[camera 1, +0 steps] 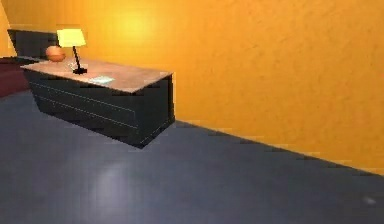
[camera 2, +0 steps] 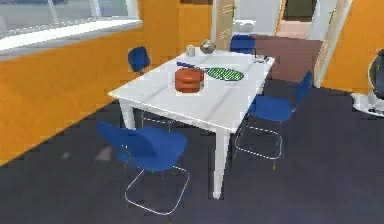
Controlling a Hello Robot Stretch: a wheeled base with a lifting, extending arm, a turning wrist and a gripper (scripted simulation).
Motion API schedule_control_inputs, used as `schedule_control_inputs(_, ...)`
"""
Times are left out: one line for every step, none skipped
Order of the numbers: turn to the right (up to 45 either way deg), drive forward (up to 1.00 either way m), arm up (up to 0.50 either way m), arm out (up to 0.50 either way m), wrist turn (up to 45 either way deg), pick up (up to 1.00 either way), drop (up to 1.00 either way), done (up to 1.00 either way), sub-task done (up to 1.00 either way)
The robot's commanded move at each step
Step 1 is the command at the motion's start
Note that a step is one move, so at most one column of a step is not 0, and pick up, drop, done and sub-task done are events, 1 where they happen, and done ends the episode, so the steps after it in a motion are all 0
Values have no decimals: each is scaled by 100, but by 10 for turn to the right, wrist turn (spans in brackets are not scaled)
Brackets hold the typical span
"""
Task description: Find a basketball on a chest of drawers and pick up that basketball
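The basketball [camera 1: 54,53] sits on the chest [camera 1: 95,102] in the forward view's upper left, at the far end of its pale top and close to the orange wall [camera 1: 260,70]. It is a small orange ball resting on the surface, just left of a lamp [camera 1: 73,48] with a yellow shade. A small pale flat thing [camera 1: 103,79] lies on the top just right of the lamp's base. The chest is dark, with drawer fronts facing the dark floor [camera 1: 150,180], and it stands against the wall. Something dark red [camera 1: 10,75] shows at the left edge beside the chest.

Where the ball lies relative to the claw cannot be told, and neither can the claw's state or whether it holds anything.

In the arm side view a white table [camera 2: 160,100] stands on the dark floor with blue chairs around it: one near [camera 2: 145,148], one on the right [camera 2: 275,105], one on the left, one at the far end [camera 2: 138,58] [camera 2: 242,43]. On the table stand a red-brown pot [camera 2: 188,79], a green patterned racket [camera 2: 224,73] just beside it, a grey round thing [camera 2: 207,46] and a small white cup [camera 2: 190,50]. A window [camera 2: 60,15] runs along the upper left.
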Motion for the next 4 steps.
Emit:
schedule_control_inputs(-120, 0, 0, 0, 0, 0, 0, 0, 0)
schedule_control_inputs(0, 100, 0, 0, 0, 0, 0, 0, 0)
schedule_control_inputs(-120, 0, 0, 0, 0, 0, 0, 0, 0)
schedule_control_inputs(0, 15, 0, 0, 0, 0, 0, 0, 0)
